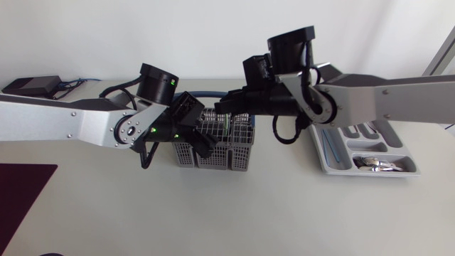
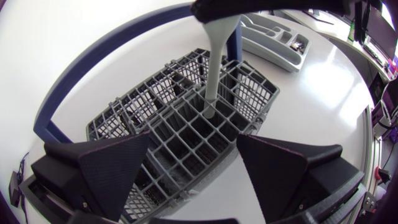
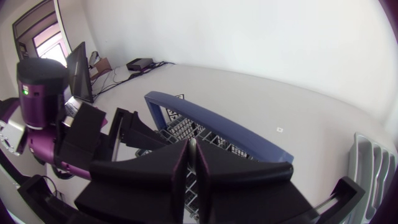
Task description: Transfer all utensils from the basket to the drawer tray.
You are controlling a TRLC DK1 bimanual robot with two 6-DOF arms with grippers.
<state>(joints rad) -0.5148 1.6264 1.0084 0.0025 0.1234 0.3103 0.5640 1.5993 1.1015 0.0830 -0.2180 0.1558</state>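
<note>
The grey wire basket [image 1: 213, 146] with a blue handle [image 3: 217, 124] stands mid-table. A pale grey-green utensil [image 2: 214, 68] stands upright with its lower end in one of the basket's [image 2: 186, 124] middle compartments. My right gripper [image 1: 227, 110] hangs over the basket, shut on the top of that utensil's handle; in the right wrist view only a thin sliver shows between the closed fingers of this gripper [image 3: 193, 162]. My left gripper [image 1: 199, 139] is at the basket's left end. Its fingers [image 2: 118, 162] stand wide open on either side of the basket's near corner.
The grey drawer tray [image 1: 323, 153] lies at the right, with silver utensils [image 1: 377, 165] in its front compartment. A dark mat [image 1: 21, 192] lies at the left edge and a black device [image 1: 32, 85] at the back left. The two arms are close together over the basket.
</note>
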